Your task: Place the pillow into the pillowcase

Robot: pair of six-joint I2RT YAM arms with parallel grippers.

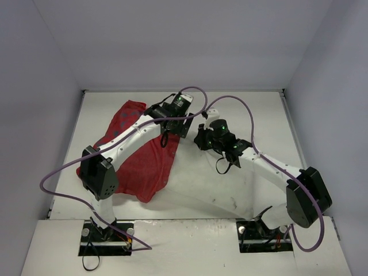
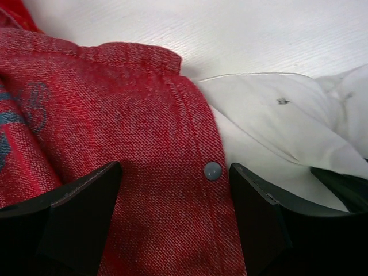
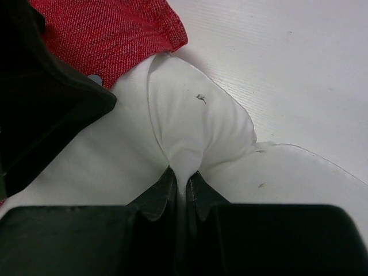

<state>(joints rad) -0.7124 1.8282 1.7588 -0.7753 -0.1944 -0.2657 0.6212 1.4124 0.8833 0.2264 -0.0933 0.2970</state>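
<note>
One left end effector (image 2: 175,172) was spread wide above the hem of a red woven pillowcase (image 2: 132,144); right end effector (image 3: 183,184) was clamped on plump white pillow (image 3: 195,126). Insertion was judged underway; hem required gripping next.

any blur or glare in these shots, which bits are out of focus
Left wrist: pillowcase weave sharp, left gripper close and blurred. Right wrist: pillow evenly lit, no glare, right gripper dark. Top external: even light, soft shadows.

White table (image 1: 270,115); pale walls (image 1: 172,40)
</note>
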